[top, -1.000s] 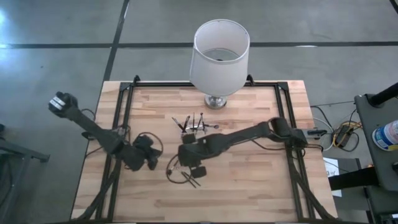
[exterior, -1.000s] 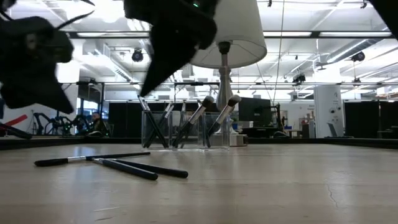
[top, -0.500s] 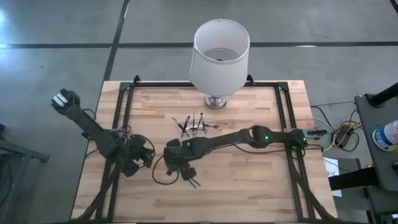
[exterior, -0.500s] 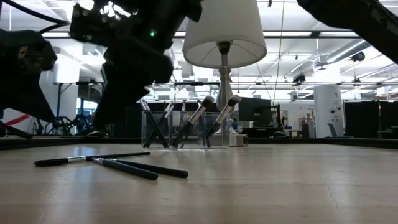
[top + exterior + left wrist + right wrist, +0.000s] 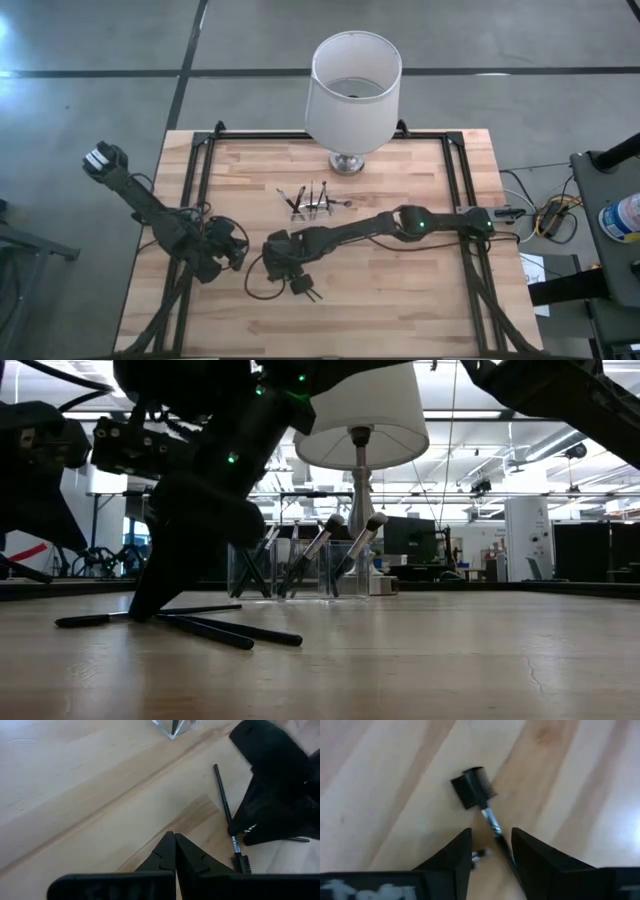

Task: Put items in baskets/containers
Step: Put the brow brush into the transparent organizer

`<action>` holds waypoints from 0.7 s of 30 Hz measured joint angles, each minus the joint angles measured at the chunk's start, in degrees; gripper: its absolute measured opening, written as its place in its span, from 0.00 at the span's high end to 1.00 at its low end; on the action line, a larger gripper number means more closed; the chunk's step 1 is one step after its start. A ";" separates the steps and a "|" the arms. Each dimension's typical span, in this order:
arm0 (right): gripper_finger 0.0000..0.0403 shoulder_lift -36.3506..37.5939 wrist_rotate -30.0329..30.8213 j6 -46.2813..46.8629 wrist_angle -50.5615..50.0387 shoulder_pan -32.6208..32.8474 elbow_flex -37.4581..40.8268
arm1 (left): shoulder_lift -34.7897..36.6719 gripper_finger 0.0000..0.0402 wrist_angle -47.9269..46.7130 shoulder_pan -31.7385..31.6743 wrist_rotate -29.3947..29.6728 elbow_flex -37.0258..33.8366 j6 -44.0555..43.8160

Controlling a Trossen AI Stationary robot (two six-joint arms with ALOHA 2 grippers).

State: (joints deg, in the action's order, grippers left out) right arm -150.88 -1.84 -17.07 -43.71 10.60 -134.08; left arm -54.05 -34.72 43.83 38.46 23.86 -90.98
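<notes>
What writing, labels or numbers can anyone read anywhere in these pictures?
None can be read.
The bottle at the right edge has a blue label, too small to read.
The lamp, brushes and clear holder show no writing.

Right gripper (image 5: 491,847) fingertips: in the high view hidden beneath the arm's own wrist.
Slim dark brush with a comb-like head and metal ferrule (image 5: 481,806): handle runs between the right gripper's parted fingers and is cut off at the picture's edge; contact cannot be told.
Loose thin dark sticks on the wood (image 5: 225,630): in the low view the right gripper's tip comes down in front of them.
Low clear plastic holder (image 5: 172,726): beyond the shut left gripper (image 5: 174,845), cut by the frame edge.
Sticks in the holder: too small in the high view to count.
</notes>
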 joint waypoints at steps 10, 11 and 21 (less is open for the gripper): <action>0.77 -0.60 -3.80 5.00 -1.70 -2.24 0.07 | 0.05 1.00 0.20 0.00 0.14 0.00 -0.10; 0.78 -0.61 -4.04 5.44 -1.82 -2.53 0.09 | 0.05 1.00 0.15 0.00 0.21 0.00 -0.11; 0.93 -0.46 -1.56 7.65 -1.71 -2.64 3.95 | 0.05 1.00 0.18 0.00 0.57 0.00 -0.09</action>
State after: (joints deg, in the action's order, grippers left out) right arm -151.34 -3.39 -9.41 -45.42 7.96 -130.13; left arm -54.00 -34.54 43.83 39.03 23.86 -91.07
